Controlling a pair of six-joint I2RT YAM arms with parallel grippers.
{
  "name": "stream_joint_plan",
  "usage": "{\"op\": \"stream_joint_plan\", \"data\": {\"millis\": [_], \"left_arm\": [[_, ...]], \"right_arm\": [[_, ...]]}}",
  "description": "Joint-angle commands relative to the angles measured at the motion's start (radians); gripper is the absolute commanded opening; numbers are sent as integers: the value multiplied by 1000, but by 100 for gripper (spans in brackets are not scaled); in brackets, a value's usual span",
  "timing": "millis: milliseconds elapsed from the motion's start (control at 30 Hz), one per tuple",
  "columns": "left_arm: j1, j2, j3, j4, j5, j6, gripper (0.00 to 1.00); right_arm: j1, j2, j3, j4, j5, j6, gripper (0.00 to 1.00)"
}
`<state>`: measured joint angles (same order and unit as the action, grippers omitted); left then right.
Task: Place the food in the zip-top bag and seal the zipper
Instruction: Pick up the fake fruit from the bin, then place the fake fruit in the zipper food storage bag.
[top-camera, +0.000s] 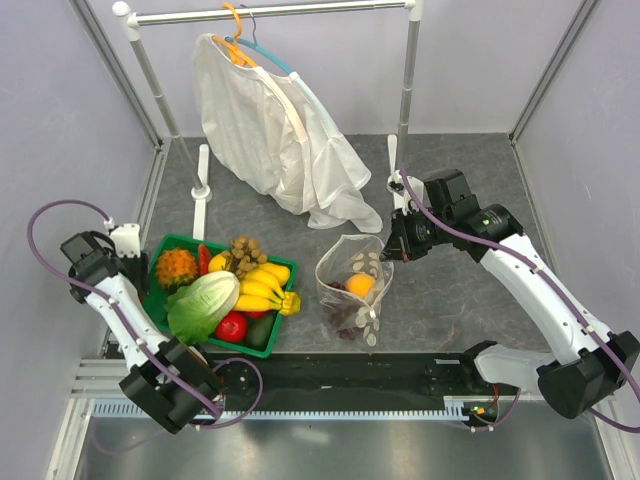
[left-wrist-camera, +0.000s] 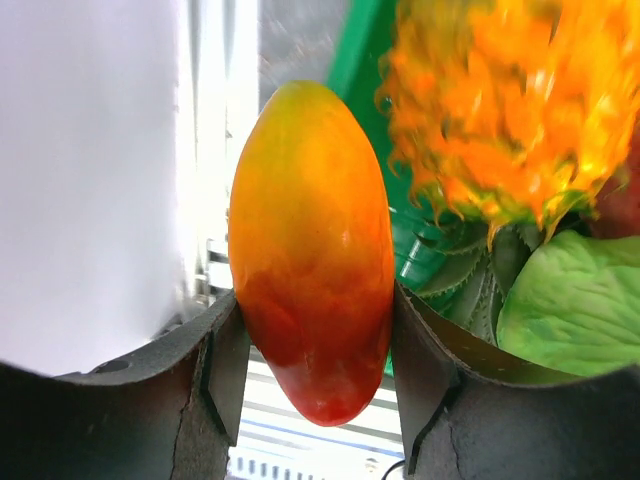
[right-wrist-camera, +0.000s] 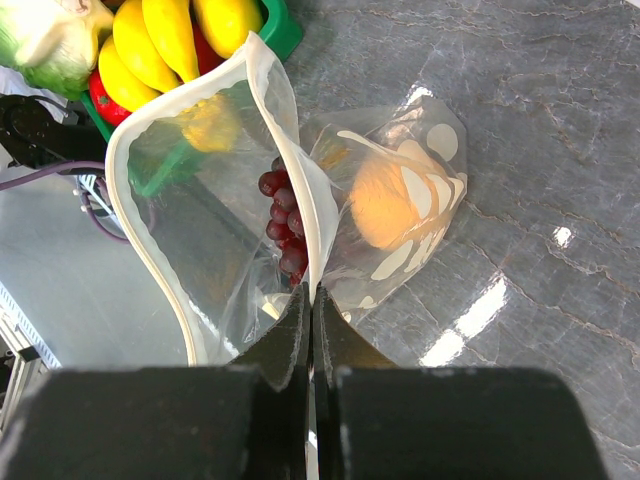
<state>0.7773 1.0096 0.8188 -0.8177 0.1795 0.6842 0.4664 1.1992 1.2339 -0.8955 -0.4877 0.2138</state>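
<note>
My left hand is clamped on a glossy oval toy mango, yellow-orange going red at the bottom tip, with both pads on its lower flanks and most of the fruit sticking out above them. It sits just beside the green plastic basket, next to a spiky orange fruit and a green lettuce leaf. My right hand is pinched shut on the rim of the clear dotted zip-top bag and holds the mouth up and open over the grey marbled table. The cream zipper strip is unsealed, and I can't see a slider. Inside are the round orange peach-like ball and the dark purple grape bunch. The tan-brown berry bunch lies in the basket, not bagged yet. Risks as I judge them: the mango is slick and held low, so it could pivot or squirt out on a fast swing. The bag hangs from one pinch, so the soft mouth may fold shut, or a bump may tip it and roll the fruit out.
</note>
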Motion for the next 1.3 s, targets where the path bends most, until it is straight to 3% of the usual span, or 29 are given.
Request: {"op": "stream_joint_plan", "data": {"millis": [0,267,367,567,600,767,867,1067,1267], "left_arm": [[-1,43,150,-72,70,-32,34],[-101,57,330,-190,181,-81,31],[-237,38,417,-248,247,-136,31],[-680,67,627,-285,406,-328,33],[-808,93,675,-284,440,-365,34],[-1220,182,772,-192,402,-437,34],[-1378,245,813,-132,408,-460,34],[-1544,325,772,67,419,-535,34],[-1610,333,622,235,385,-618,35]], "right_arm": [[-5,-16,10,10,-2,6,0],[-5,-38,-17,17,-2,16,0],[-5,-35,-22,26,-5,25,0],[-5,-23,-4,53,-31,52,0],[-5,-23,-2,62,-35,59,0],[-5,-23,-2,87,-64,84,0],[-5,-27,-1,102,-75,98,0],[-5,-39,-2,107,-80,104,0],[-5,-61,-16,101,-81,104,0]]}}
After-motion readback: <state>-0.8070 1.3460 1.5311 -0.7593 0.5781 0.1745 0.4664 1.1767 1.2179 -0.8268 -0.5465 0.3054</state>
